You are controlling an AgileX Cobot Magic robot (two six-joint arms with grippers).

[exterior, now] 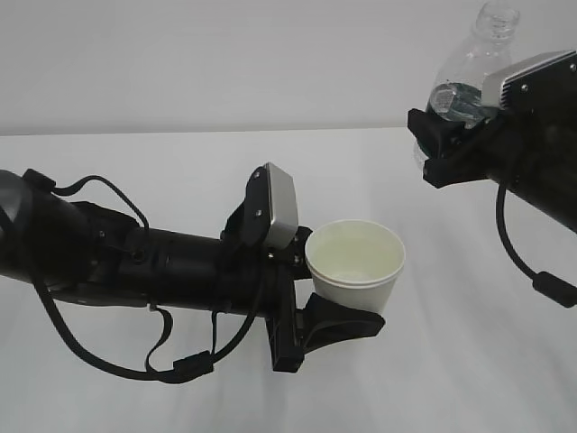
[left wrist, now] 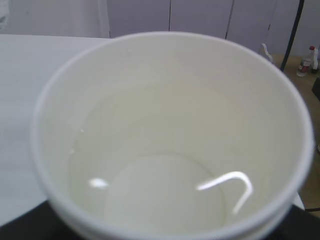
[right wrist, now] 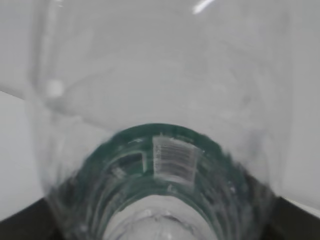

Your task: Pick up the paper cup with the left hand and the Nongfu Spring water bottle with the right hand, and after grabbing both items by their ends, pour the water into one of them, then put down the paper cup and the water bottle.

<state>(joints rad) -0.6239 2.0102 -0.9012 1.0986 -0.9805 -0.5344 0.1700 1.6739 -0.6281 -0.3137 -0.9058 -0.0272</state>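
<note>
1. The left hand's pincer (exterior: 338, 311) held the paper cup (exterior: 354, 263) upright by its lower part, clear of the white counter (exterior: 180, 171); water (left wrist: 160, 195) lay in the cup's bottom.
2. The right hand's pincer (exterior: 442, 135) clasped the Nongfu Spring water bottle (exterior: 469, 68) at its base end, neck up (capless).
3. The bottle hung up and to the right of the cup, well apart.
4. Judgement: set-down likely remained; each arm lowers its own item.

Robot lab or test room: bare white counter (exterior: 469, 379), plain white wall (exterior: 225, 63), pale cabinet panels (left wrist: 200, 17) behind, brown floor (left wrist: 300, 95).
</note>
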